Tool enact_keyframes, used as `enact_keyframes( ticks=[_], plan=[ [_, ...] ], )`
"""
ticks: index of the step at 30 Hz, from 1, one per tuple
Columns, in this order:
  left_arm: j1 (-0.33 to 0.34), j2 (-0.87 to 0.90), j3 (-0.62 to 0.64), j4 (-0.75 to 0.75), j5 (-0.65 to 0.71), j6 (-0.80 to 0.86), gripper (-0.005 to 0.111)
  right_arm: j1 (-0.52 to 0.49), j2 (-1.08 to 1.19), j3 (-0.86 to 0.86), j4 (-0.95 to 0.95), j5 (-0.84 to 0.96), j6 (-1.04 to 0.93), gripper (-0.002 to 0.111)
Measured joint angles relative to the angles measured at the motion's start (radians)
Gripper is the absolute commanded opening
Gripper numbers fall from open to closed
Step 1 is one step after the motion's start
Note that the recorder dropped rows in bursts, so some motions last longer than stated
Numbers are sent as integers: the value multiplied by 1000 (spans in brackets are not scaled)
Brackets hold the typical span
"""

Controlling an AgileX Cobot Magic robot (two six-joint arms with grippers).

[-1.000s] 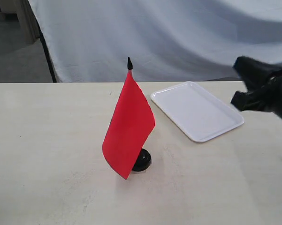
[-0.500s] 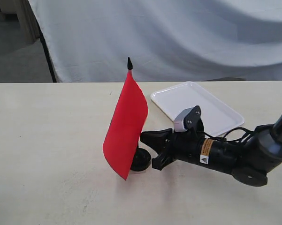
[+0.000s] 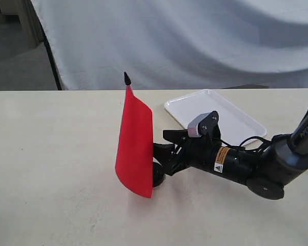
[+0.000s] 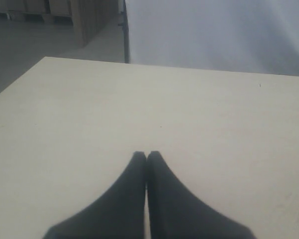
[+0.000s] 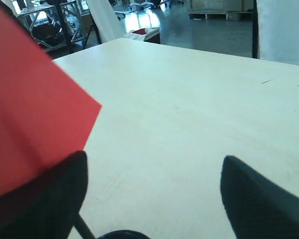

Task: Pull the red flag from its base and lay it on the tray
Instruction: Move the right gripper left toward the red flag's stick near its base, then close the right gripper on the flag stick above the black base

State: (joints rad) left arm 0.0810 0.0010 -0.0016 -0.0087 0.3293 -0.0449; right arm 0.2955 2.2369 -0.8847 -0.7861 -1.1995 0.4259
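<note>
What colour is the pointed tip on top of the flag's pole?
Black. The pointed tip of the red flag shows best in the exterior view.

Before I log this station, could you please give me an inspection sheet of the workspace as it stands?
Surface: pale table, no spills seen.
Job's things: red flag leaning on its pole, foot at the base, which is partly hidden; tray flat behind, visible part empty.
Clutter: nothing seen.
Grippers: right gripper low at the flag's foot, jaws open; left gripper over bare table, jaws shut.
Cables: black cable looping off the right arm.
Surroundings: white cloth backdrop behind the table.
</note>
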Motion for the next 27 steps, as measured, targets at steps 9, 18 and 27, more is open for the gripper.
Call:
enact_keyframes(
  ticks=[9, 18, 27],
  plan=[
    [0, 0, 0, 0, 0, 0, 0, 2, 0, 0, 2, -2, 0, 67],
    [0, 0, 0, 0, 0, 0, 0, -41, 0, -1, -109, -6, 36, 67],
    [0, 0, 0, 0, 0, 0, 0, -113, 2, -1, -398, -11, 117, 67]
  ],
)
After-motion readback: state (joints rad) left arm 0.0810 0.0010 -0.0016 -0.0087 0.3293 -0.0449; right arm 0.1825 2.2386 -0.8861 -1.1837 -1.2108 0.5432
